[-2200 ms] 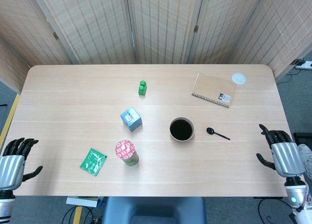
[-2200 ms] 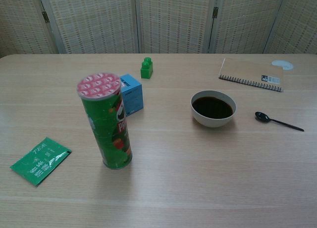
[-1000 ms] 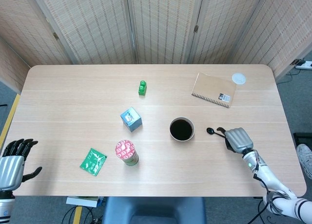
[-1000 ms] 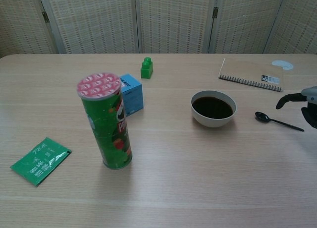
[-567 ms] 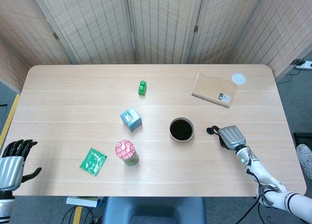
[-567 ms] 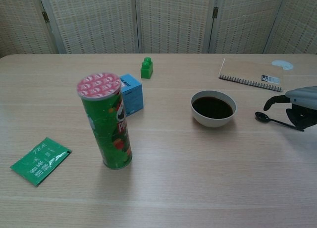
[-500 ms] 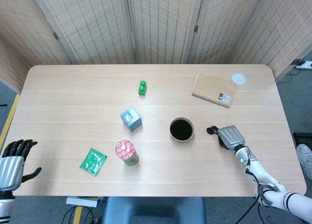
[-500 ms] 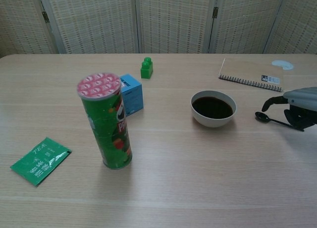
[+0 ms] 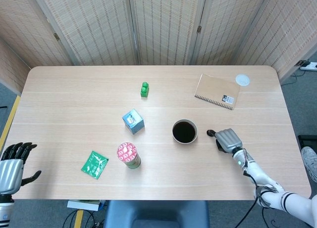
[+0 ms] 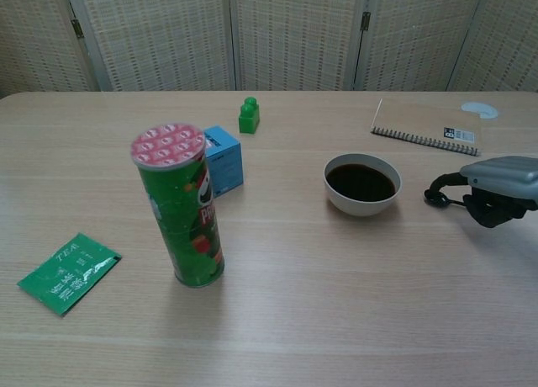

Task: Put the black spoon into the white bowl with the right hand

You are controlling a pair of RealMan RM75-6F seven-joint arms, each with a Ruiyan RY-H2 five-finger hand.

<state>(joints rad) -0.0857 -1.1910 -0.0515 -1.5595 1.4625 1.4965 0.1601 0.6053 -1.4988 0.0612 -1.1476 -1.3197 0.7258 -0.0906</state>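
The white bowl holds dark liquid and stands right of the table's middle. Just right of it my right hand lies palm down over the black spoon. Only the spoon's dark head and a short piece of handle show; the rest is hidden under the hand. The thumb curls by the spoon's head and the fingers curl down onto the handle, pinching it at table level. My left hand hangs off the table's lower left corner with its fingers apart and nothing in it.
A green crisps can stands front left of the bowl, beside a blue box and a green tea packet. A green block, a spiral notebook and a white lid lie further back.
My right hand came in from the table's right edge, settled over the spoon, then closed on it. Hand and spoon have since shifted slightly towards the bowl. The left hand stayed put.
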